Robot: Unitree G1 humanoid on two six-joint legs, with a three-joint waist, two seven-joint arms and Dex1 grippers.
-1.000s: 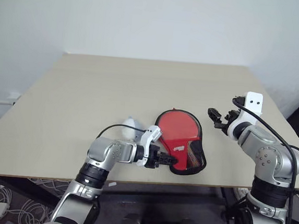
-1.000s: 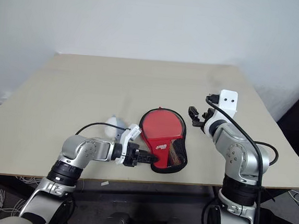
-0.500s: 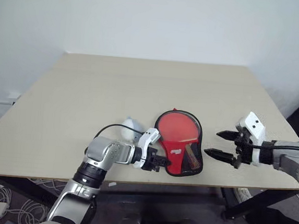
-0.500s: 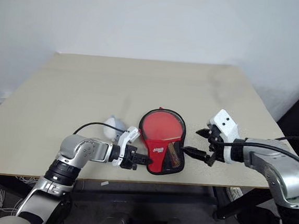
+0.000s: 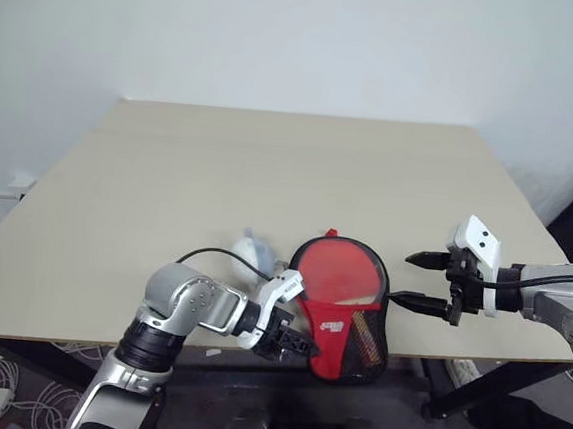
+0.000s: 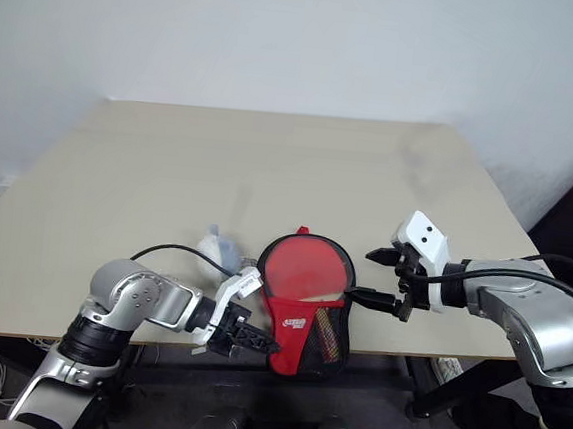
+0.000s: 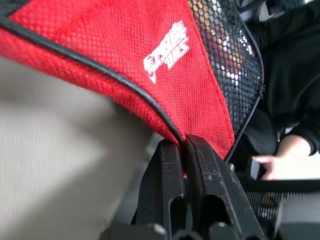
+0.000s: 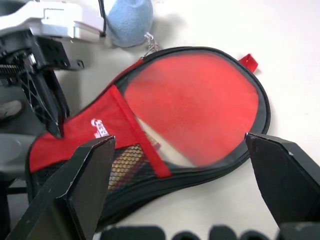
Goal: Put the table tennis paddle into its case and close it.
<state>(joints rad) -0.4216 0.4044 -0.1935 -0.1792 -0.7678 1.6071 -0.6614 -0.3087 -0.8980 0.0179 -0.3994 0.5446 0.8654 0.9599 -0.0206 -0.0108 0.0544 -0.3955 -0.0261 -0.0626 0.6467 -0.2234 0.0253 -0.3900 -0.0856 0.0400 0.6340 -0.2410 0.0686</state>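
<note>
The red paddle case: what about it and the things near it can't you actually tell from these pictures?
- Paddle handle: covered by the case's red flap and mesh in the right wrist view.
- Case zip: too small in the head views to tell how far it is closed.
- Pale blue object: cut off by the right wrist view's edge and partly behind the left gripper in the head views; unidentifiable.
- Right gripper, open: touching the case or not, unclear.

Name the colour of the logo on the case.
White, on the red case; clearest in the left wrist view.

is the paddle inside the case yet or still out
Inside. The paddle's red face lies within the case's black rim, with the red flap and mesh over the handle end. Whether the zip is closed cannot be told.
</note>
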